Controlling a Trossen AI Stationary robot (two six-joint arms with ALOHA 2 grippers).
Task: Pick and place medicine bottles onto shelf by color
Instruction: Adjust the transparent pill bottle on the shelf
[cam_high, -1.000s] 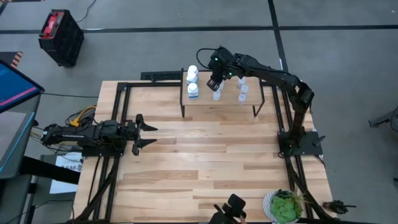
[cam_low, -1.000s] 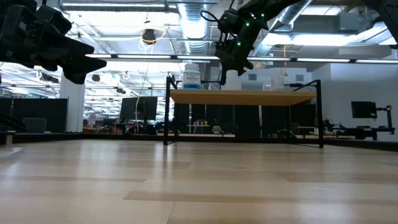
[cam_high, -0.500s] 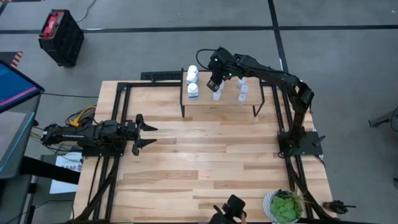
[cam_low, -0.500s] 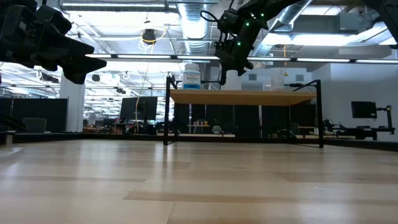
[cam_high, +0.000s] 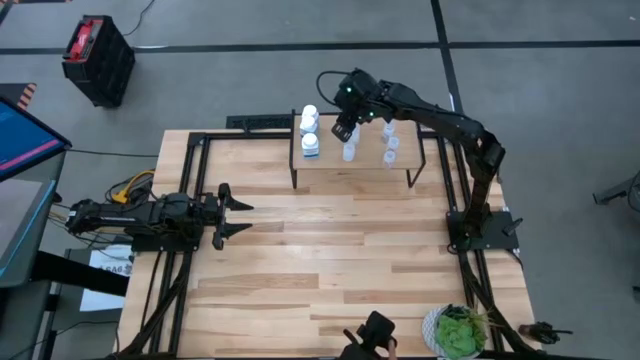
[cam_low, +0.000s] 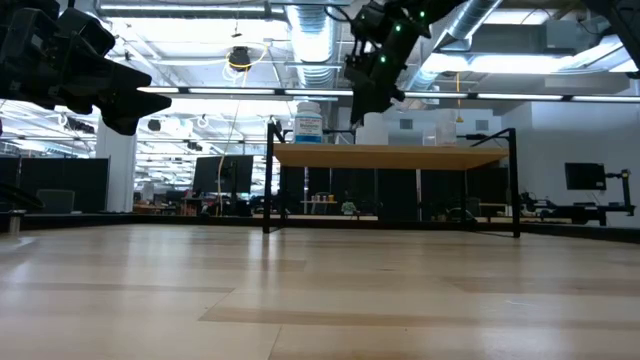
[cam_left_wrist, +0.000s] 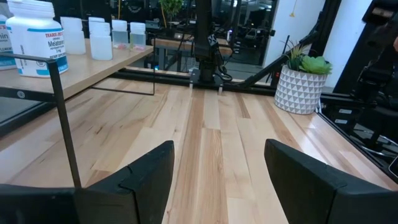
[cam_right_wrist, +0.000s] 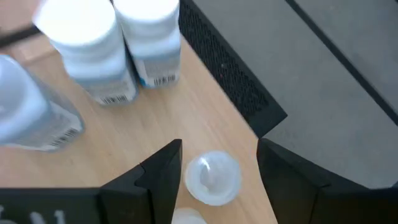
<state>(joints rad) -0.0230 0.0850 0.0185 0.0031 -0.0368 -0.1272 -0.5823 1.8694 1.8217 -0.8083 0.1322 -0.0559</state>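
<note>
My right gripper (cam_right_wrist: 211, 163) hangs open, holding nothing, the small translucent bottle (cam_right_wrist: 212, 177) directly beneath; I'd lift straight up, avoiding the white bottles (cam_right_wrist: 112, 50) ahead.

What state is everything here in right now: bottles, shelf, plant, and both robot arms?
Large opaque white bottles: upright on shelf's left end.
Small pale translucent bottles: upright on shelf.
Light-wood shelf on black legs: standing, loaded.
Right end effector: open above a small bottle, holding nothing.
Left end effector: open, empty, over the table.
Green potted plant: upright.
</note>
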